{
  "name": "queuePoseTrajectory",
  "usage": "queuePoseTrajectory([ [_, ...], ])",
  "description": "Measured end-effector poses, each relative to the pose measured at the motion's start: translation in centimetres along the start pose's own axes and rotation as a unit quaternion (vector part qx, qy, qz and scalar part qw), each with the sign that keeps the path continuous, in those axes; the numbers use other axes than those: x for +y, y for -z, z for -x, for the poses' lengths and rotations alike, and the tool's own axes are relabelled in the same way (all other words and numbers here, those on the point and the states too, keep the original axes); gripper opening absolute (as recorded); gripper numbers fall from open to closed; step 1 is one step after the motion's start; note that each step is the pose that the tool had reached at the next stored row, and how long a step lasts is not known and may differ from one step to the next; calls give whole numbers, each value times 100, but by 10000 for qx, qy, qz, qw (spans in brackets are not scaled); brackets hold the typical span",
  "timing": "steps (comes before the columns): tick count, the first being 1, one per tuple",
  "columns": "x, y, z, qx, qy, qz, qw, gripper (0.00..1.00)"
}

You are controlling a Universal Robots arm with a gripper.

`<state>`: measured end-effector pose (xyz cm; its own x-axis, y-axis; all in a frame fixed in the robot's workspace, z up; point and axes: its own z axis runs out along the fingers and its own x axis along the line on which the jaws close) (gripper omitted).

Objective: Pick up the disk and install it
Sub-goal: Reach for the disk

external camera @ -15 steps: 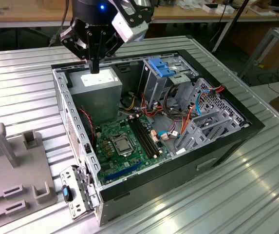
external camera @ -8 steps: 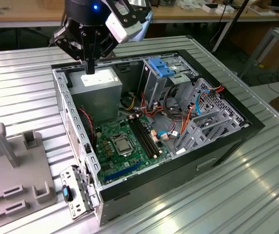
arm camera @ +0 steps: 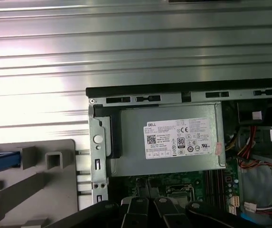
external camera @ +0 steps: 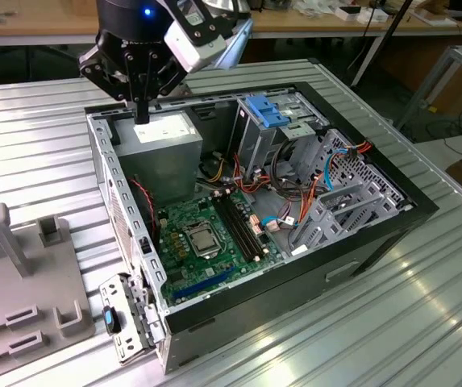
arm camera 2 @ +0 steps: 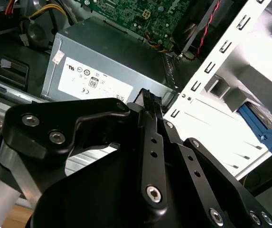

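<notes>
One gripper [external camera: 142, 113] hangs over the power supply [external camera: 166, 149] in the exterior view, fingers pressed together, empty. Second wrist view: fingertips [arm camera 2: 150, 114] near that casing, so a drop could jab it. First wrist view: the disk [arm camera: 0, 159] sits outside the case [arm camera: 173, 90] at the grey fixture [arm camera: 36, 199]; arriving closed could shove it away.

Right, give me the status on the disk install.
Nothing looks done. The disk, apparently the blue-railed piece, sits at the grey fixture. The gripper hovers over the power supply in the open case, carrying nothing. Pick-up and installing remain.
</notes>
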<state>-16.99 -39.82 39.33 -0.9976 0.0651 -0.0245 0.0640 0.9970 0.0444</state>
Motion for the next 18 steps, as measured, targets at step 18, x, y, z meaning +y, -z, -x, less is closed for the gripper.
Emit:
queuePoseTrajectory([
  [18, -14, 6, -223, 1, 25, 2, 10000, 11],
])
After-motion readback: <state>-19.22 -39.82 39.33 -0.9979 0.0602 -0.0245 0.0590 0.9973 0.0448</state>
